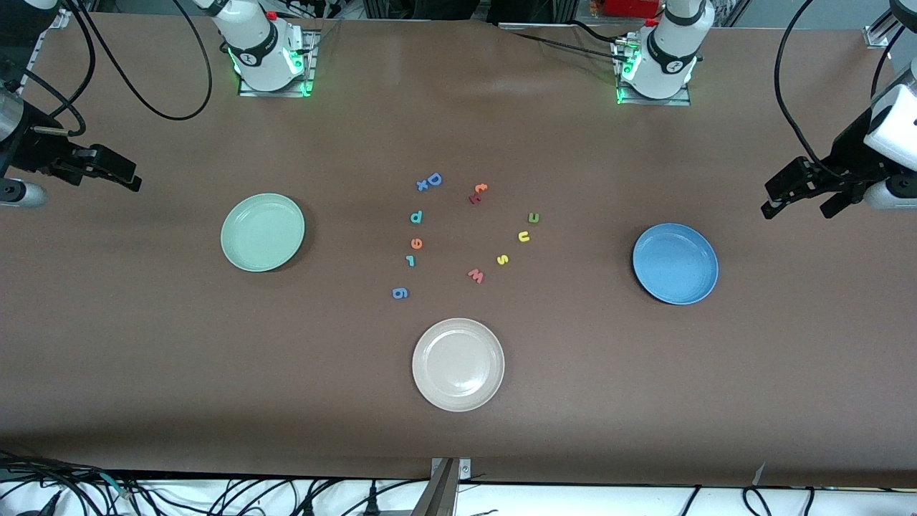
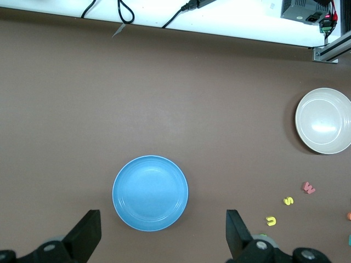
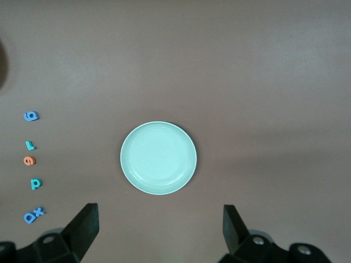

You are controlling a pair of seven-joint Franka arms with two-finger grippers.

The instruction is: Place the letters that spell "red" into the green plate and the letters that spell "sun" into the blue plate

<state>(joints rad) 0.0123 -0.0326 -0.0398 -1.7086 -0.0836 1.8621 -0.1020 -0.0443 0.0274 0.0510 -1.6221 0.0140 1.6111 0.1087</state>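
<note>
The green plate (image 1: 263,232) (image 3: 158,158) lies toward the right arm's end and the blue plate (image 1: 675,263) (image 2: 149,193) toward the left arm's end, both empty. Between them on the table lie a teal "d" (image 1: 415,216) (image 3: 35,183), orange "e" (image 1: 416,244) (image 3: 29,160) and teal "r" (image 1: 410,261) (image 3: 30,145) in one column. The olive "n" (image 1: 533,218), yellow "u" (image 1: 524,236) (image 2: 271,221) and yellow "s" (image 1: 502,259) (image 2: 288,201) curve beside them. My right gripper (image 1: 125,175) (image 3: 159,219) hangs open over bare table at its end. My left gripper (image 1: 795,204) (image 2: 162,227) hangs open at the other end.
A cream-white plate (image 1: 458,364) (image 2: 323,120) sits nearer the front camera than the letters. Other letters lie around: blue "D" (image 1: 434,179) with an "x", blue "g" (image 1: 400,292), orange "t" (image 1: 481,188), pinkish "w" (image 1: 476,275). Cables run along the table's edges.
</note>
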